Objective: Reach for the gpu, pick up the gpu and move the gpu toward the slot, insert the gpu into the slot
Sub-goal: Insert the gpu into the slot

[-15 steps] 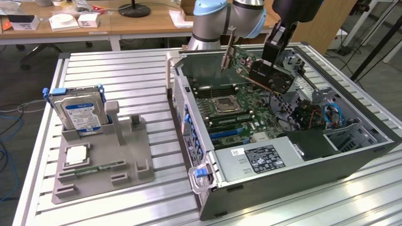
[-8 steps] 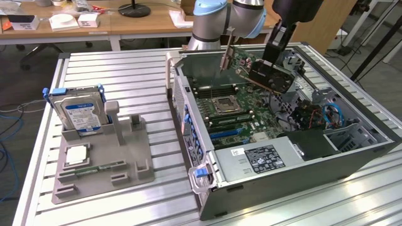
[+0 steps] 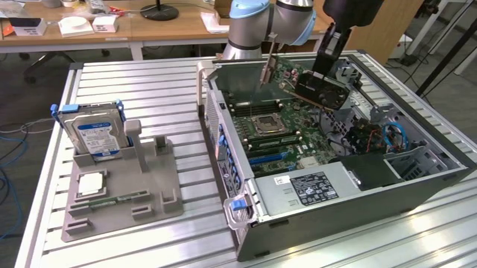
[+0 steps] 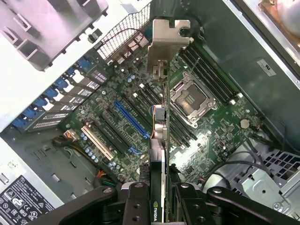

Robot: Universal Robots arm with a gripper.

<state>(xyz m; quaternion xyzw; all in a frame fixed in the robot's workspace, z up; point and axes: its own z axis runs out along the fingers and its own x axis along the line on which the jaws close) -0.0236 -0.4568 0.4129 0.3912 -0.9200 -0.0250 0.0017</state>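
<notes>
As such cards seat edge-first, the pincer [image 4: 159, 190] grips the gpu [image 4: 161, 119] edgewise. It hangs above the motherboard [image 4: 222, 129], unseated.

My counter [image 3: 142, 95] was a slotted aluminium top that caught a pale glare near its front corner. Behind it ran a light wooden desk [image 3: 75, 40] carrying white boxes [image 3: 76, 25] and a black round stand base [image 3: 160, 12]. Blue cables [image 3: 8, 153] trailed over the grey floor [image 3: 19, 92] at the exterior view's left. Dark slanted poles [image 3: 449, 47] stood at its right.
</notes>
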